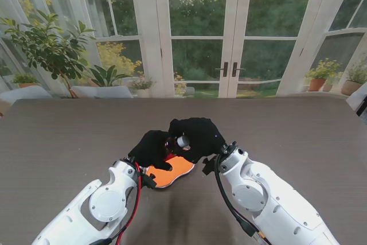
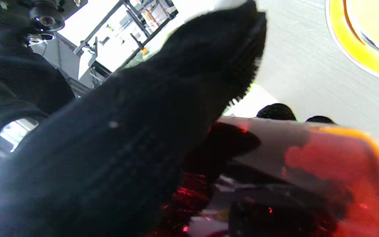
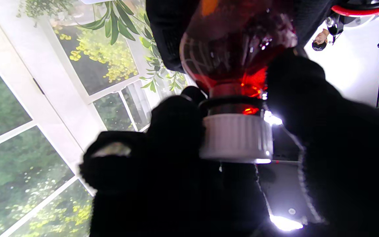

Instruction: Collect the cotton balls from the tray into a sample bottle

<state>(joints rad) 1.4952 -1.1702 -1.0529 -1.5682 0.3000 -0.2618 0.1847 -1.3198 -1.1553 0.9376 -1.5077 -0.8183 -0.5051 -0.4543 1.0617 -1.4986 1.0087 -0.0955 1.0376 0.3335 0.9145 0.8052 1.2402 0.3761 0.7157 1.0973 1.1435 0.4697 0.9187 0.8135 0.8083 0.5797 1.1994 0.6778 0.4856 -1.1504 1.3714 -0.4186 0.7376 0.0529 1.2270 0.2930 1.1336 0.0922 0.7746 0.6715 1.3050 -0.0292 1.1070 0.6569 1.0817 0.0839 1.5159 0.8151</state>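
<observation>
Over the glossy orange tray point(image 1: 175, 171), black-gloved left robot hand point(image 1: 152, 148) grips the amber bottle point(image 3: 239, 49); right robot hand point(image 1: 198, 136) pinches its ribbed white cap point(image 3: 237, 138).

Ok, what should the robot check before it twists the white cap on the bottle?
1. Left hand holds the bottle: ok.
2. Right hand fingers are around the white cap: ok.
3. Cap is on the bottle's neck: ok.
4. Bottle is over the orange tray: ok.
5. Cotton balls are waiting on the tray: cannot tell, the hands hide it.
6. Cotton balls inside the bottle: cannot tell, the glass is dark.
</observation>
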